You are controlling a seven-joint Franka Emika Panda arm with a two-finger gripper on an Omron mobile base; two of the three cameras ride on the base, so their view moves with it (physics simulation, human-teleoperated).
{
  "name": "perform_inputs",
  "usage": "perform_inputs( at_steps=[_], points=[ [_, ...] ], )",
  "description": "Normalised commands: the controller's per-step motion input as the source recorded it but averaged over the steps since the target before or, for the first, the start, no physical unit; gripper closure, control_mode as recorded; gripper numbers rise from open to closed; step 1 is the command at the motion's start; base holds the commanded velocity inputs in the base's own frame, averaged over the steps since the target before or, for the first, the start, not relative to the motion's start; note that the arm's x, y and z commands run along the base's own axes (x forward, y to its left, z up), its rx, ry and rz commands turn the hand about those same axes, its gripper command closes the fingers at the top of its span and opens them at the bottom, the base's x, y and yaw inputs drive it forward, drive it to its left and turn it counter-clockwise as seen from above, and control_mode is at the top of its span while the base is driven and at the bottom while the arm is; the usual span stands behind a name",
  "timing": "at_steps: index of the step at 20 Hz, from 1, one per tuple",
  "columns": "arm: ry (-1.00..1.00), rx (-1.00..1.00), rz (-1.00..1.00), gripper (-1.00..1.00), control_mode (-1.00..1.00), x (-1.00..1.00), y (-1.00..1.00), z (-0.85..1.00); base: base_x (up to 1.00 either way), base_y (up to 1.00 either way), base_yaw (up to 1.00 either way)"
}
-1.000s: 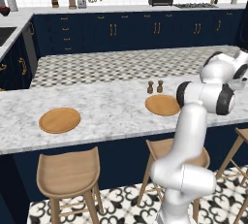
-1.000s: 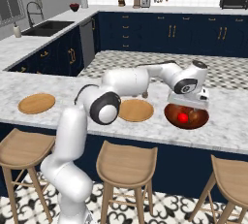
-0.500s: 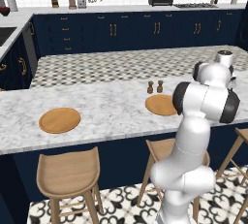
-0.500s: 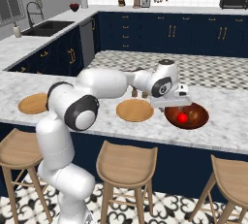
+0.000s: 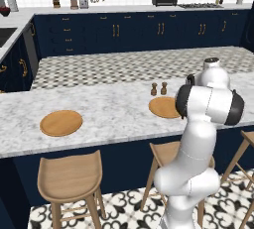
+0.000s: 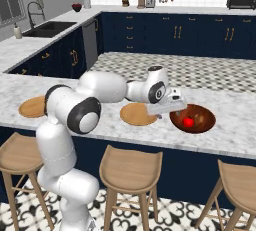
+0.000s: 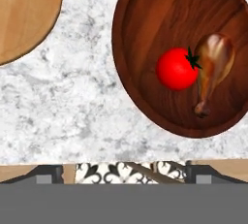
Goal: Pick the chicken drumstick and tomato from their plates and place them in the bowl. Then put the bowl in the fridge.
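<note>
The gripper (image 6: 167, 111) sits right of centre in the right base view, low over the marble counter (image 6: 235, 135), between a wooden plate (image 6: 136, 114) and the bowl (image 6: 193, 118). Its two fingertips (image 7: 48, 173) stand far apart at the bottom corners of the hand view, spread wide with nothing between them but counter edge and patterned floor.

In the hand view, the bowl (image 7: 145, 72) takes up the upper right, reddish-brown with a darker inside. The tomato (image 7: 177, 69) lies in it, bright red with a dark stem spot on its right side. Just beside it, touching or nearly so, the chicken drumstick (image 7: 212, 68) lies with its fat end toward the top of the frame and its thin bone end pointing down. A plate (image 7: 24, 14) shows its curved edge at the upper left, apart from the bowl with bare marble between them.

In the right base view, the tomato (image 6: 188, 122) shows as a red dot inside the bowl, right of centre. A second plate (image 6: 31, 106) lies at the left edge of the counter, well apart from the first.

In the left base view, the two plates (image 5: 61, 123) sit on the counter, one at left, the other near centre behind the arm (image 5: 206, 104). Two small shakers (image 5: 158, 89) stand just beyond the farther plate. Wooden stools (image 5: 69, 177) line the lower part of the frame.
</note>
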Motion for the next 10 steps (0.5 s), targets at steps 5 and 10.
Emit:
perform_inputs(
  at_steps=[5,10],
  points=[
    [0.03,0.00,0.03,-1.00,-1.00,0.61,-0.07,-0.19,0.00,0.00,0.00],
    [0.00,0.00,0.06,-1.00,-1.00,0.40,-0.38,-0.36,0.00,0.00,0.00]
  ],
)
